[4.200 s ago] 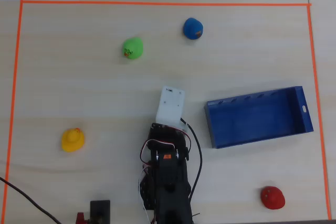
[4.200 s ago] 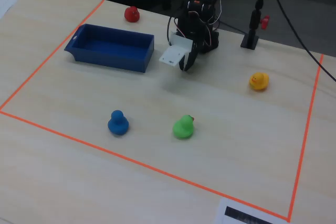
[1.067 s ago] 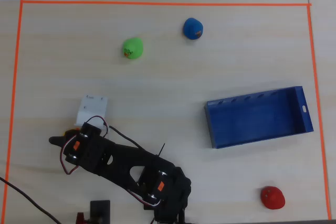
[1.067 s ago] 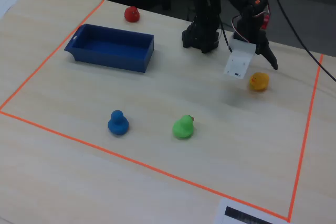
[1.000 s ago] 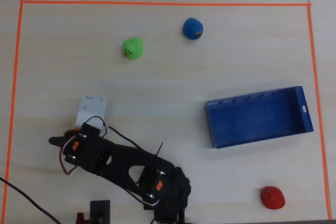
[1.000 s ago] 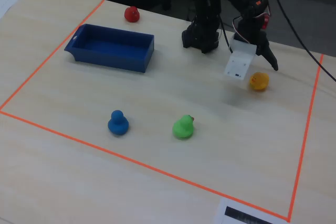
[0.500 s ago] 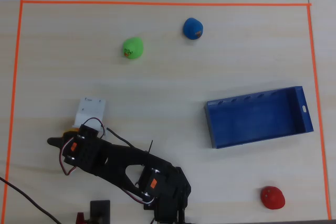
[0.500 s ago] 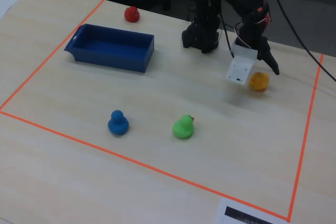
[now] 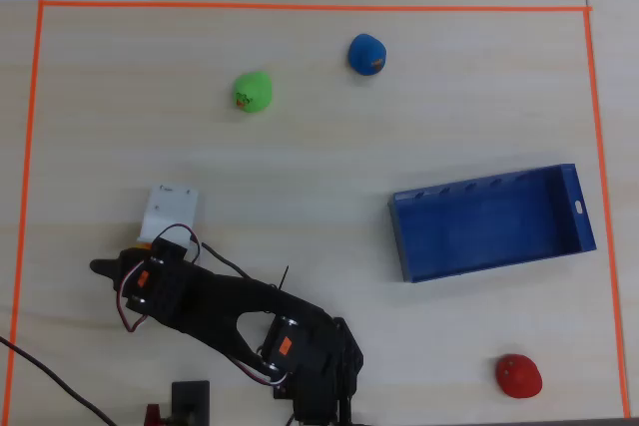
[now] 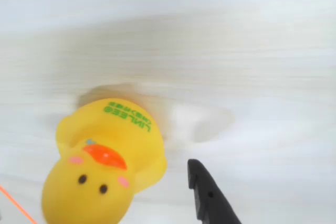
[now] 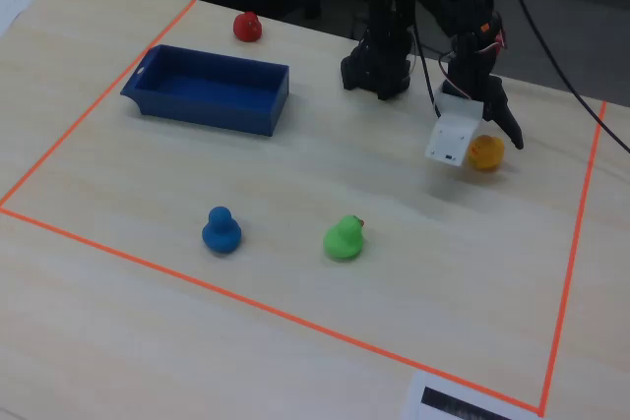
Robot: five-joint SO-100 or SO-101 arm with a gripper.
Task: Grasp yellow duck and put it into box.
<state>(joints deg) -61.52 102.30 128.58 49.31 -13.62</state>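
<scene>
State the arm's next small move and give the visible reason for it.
Probably lower a little and close the fingers on the yellow duck. In the wrist view one black finger sits beside the duck, not touching it, and the duck appears to rest on the table, far from the box.

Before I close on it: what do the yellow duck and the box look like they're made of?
Duck: looks like soft rubber or vinyl, smooth with a slight sheen, painted face and printed green lettering.
Box: looks like rigid moulded plastic, matte blue, with thin straight walls and a ribbed long side.
Neither can be confirmed by look alone.
</scene>
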